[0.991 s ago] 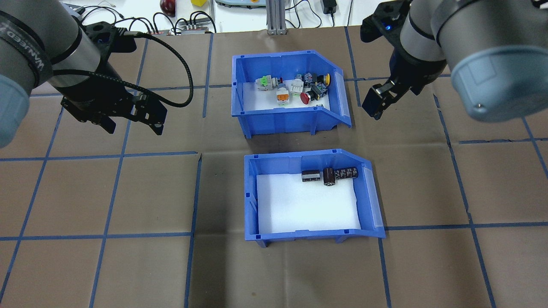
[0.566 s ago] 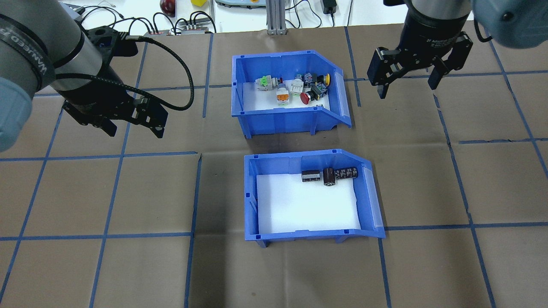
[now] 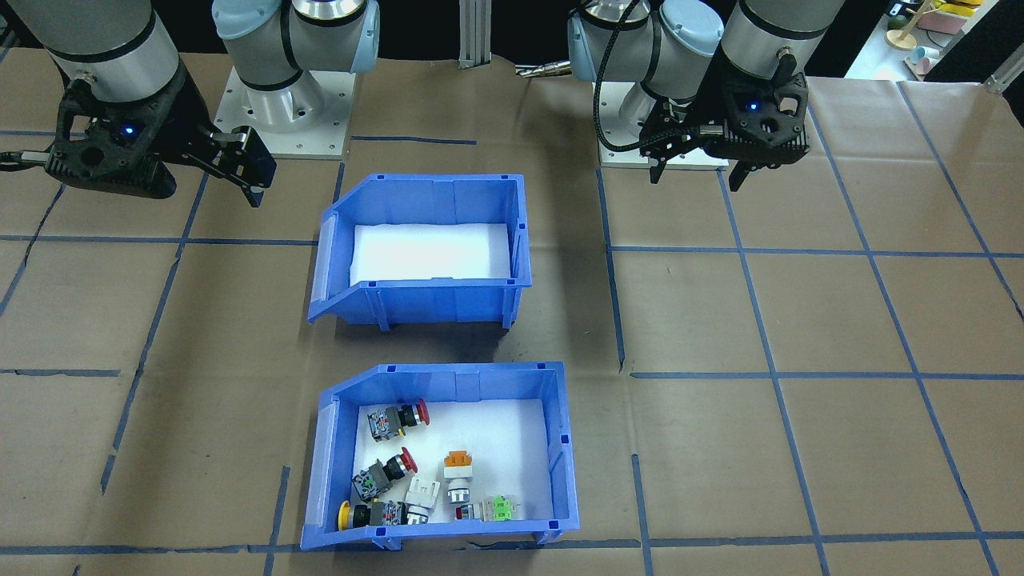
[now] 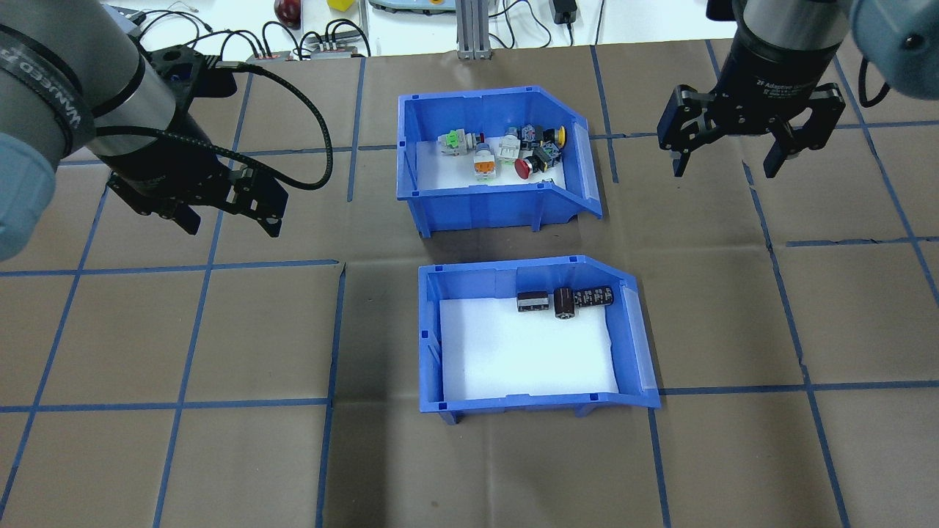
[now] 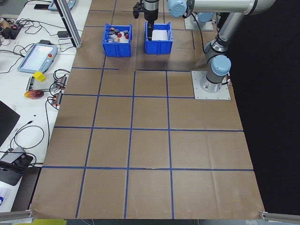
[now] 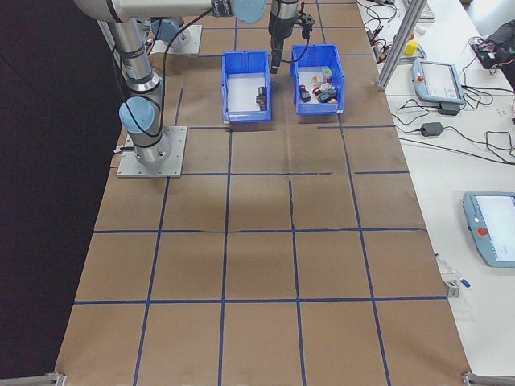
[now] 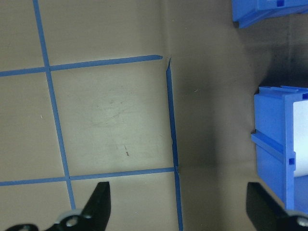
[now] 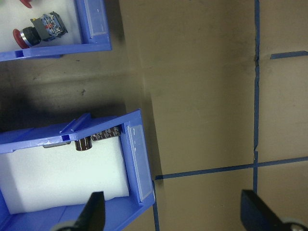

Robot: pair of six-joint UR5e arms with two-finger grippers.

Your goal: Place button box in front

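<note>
Button box point(image 4: 491, 158) sits on the desk point(image 4: 220, 330), beyond the capacitor bin point(image 4: 532, 337); my right tool point(image 4: 744, 150) hangs wide open and empty beside its sloped end — the nearer arm; my left tool point(image 4: 220, 209), also spread and empty, faces the closed end.

Black parts point(image 4: 563, 301) hidden in front view; button box point(image 8: 53, 29) cropped in R wrist view.

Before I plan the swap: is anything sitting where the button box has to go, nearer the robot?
Yes. The other blue bin, holding black cylinders, occupies the spot directly robot-side of the button box. Both hands hang open off to the sides, holding nothing.
</note>
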